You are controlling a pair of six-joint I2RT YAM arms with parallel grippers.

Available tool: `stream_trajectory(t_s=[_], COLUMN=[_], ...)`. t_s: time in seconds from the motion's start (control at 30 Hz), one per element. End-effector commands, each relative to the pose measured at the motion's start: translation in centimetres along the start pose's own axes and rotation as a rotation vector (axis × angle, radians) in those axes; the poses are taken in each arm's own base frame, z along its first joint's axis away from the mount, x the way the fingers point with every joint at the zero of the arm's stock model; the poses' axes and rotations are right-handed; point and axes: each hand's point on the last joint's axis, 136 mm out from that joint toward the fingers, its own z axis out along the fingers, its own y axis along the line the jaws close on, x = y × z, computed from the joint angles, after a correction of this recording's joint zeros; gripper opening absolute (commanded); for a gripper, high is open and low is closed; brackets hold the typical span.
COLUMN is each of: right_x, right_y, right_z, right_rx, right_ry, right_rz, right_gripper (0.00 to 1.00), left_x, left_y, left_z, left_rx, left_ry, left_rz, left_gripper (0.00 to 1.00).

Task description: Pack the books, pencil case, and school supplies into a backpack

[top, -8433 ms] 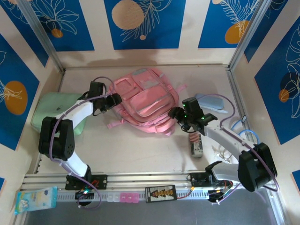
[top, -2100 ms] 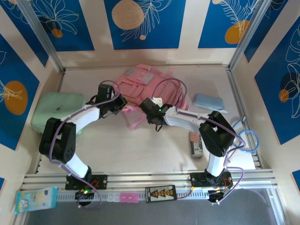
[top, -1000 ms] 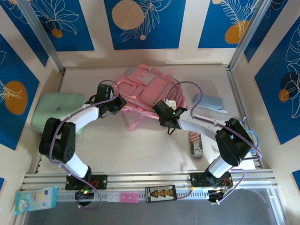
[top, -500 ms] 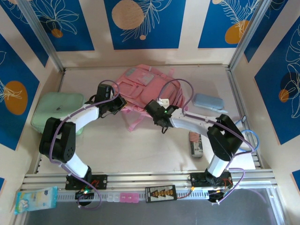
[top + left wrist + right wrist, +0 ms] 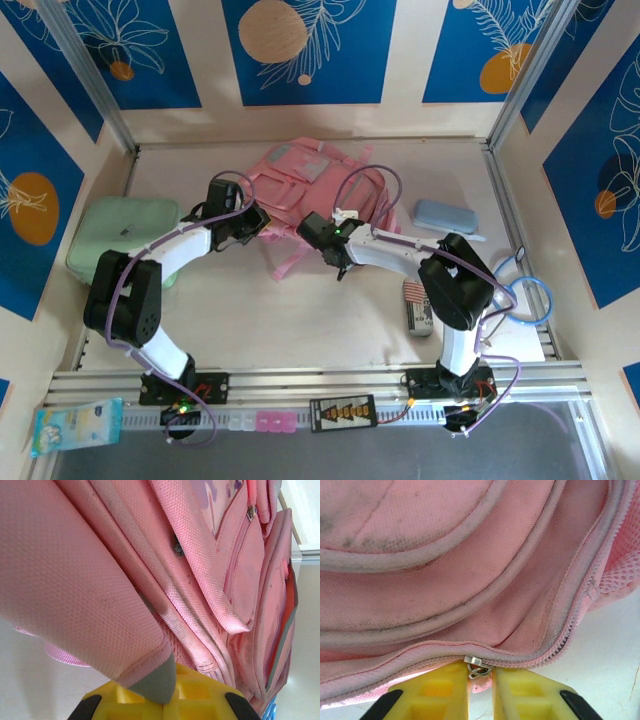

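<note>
Pink backpack (image 5: 318, 188) lies past mid-tabletop toward the far edge, with both my claws at its near side.
Nearest, toward the tabletop's right edge, the grey-white oblong (image 5: 421, 318) lies touching the striped pack (image 5: 414, 293) just behind it. Farther in, my left claw (image 5: 160, 695) is clamped tight on a grey-tipped fold of pink fabric at the backpack's near left side. My right claw (image 5: 481, 672) sits at the bag's near edge, fingers drawn almost together with the metal zipper pull (image 5: 477, 666) at the gap between their tips, not yet pinched. Beyond, toward the far right corner, the pencil case (image 5: 446, 216) lies flat, apart from the bag.
</note>
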Motion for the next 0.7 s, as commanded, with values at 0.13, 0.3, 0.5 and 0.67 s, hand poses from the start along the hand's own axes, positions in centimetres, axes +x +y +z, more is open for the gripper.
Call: stream_trajectory(t_s=[0.13,0.3,0.5,0.67], right_x=[0.3,0.6,0.4,-0.5], right_y=[-1.5,-1.4,-0.4,0.9], right_z=[-0.2,-0.4,0.4,0.1], right_rx=[0.008,-0.043,-0.082,-0.132], right_ry=[-0.02,-0.027,-0.032,-0.063], right_rz=[-0.051,-0.089,-0.139,-0.169], right_gripper=[0.2,0.23,0.19,0.23], left_x=[-2.2,-2.1,-2.1,-2.1], left_y=[-1.7,-1.3,-1.4,-1.5], left_z=[-0.8,-0.8,-0.7,-0.8], left_rx=[0.044,0.021,0.028,0.029], left_ry=[-0.046,-0.033,-0.031,-0.029], left_rz=[0.036,0.054,0.05,0.051], left_gripper=[0.0,0.0,0.0,0.0])
